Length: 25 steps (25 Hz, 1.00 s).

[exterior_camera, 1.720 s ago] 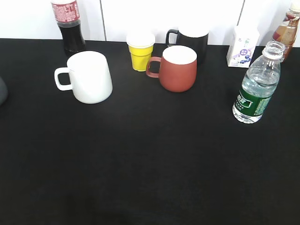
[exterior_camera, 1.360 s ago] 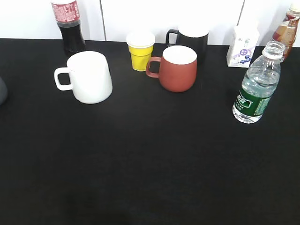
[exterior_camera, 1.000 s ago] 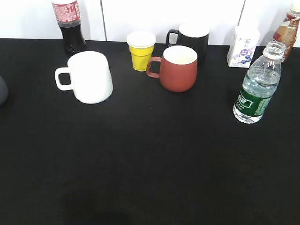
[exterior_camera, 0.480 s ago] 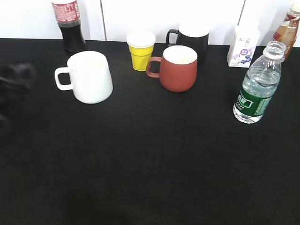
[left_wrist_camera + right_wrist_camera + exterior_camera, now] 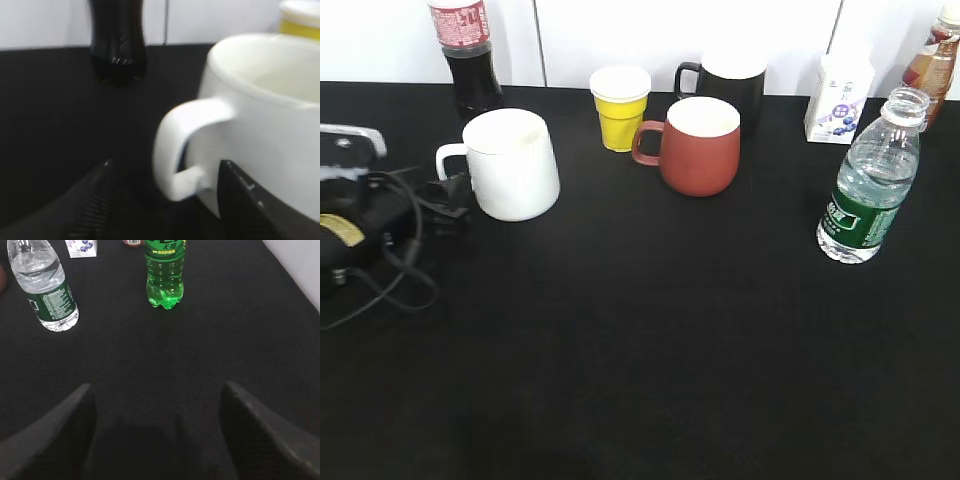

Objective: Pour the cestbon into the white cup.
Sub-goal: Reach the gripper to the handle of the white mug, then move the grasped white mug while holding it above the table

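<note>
The white cup [image 5: 512,163] stands at the left of the black table, handle pointing left. My left gripper [image 5: 448,200] has come in from the left edge, open, right at the handle. In the left wrist view the cup [image 5: 265,115] fills the right side, and the handle [image 5: 182,145] sits between my open left gripper [image 5: 165,172] fingers, untouched. The cestbon [image 5: 870,180], uncapped and partly full, stands upright at the right. It also shows in the right wrist view [image 5: 45,287], far ahead and left of my open, empty right gripper [image 5: 155,400].
A cola bottle [image 5: 465,55], yellow cup [image 5: 620,107], brick-red mug [image 5: 698,145], black mug [image 5: 728,85], milk carton [image 5: 838,97] and brown-drink bottle [image 5: 932,60] line the back. A green soda bottle [image 5: 165,272] stands beyond the right gripper.
The left arm has come into the exterior view from the left edge and moved right up to the white cup's handle. Cups and bottles have not moved.
</note>
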Each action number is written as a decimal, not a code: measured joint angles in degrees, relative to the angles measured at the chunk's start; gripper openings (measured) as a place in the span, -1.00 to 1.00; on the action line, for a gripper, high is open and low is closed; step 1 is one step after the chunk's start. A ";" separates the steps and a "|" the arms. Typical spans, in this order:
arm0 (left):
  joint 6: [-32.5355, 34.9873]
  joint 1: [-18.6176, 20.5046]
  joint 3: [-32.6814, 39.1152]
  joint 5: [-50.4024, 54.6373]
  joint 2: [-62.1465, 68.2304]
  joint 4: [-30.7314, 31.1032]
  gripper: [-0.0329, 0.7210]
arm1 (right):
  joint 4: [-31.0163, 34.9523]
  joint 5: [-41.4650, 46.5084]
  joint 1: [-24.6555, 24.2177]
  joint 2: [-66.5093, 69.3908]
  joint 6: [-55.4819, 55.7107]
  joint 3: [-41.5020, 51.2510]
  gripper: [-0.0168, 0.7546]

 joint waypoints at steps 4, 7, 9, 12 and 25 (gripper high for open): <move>0.00 0.92 -3.83 -0.69 2.12 -0.24 0.35 | 0.00 0.06 0.00 0.00 0.00 0.00 0.56; 0.00 1.20 -7.07 0.77 3.21 -0.13 0.35 | 0.00 0.00 0.00 0.00 0.00 0.00 0.56; 0.00 2.02 -10.66 1.20 5.95 2.36 0.28 | 0.00 0.00 0.00 0.00 0.00 0.00 0.56; 0.00 3.59 -17.06 0.99 10.44 6.92 -0.30 | 0.00 0.06 0.00 0.00 0.00 0.00 0.56; -3.76 3.34 -1.10 -7.13 -13.45 23.50 -0.80 | 0.00 0.03 0.00 0.00 0.00 0.00 0.56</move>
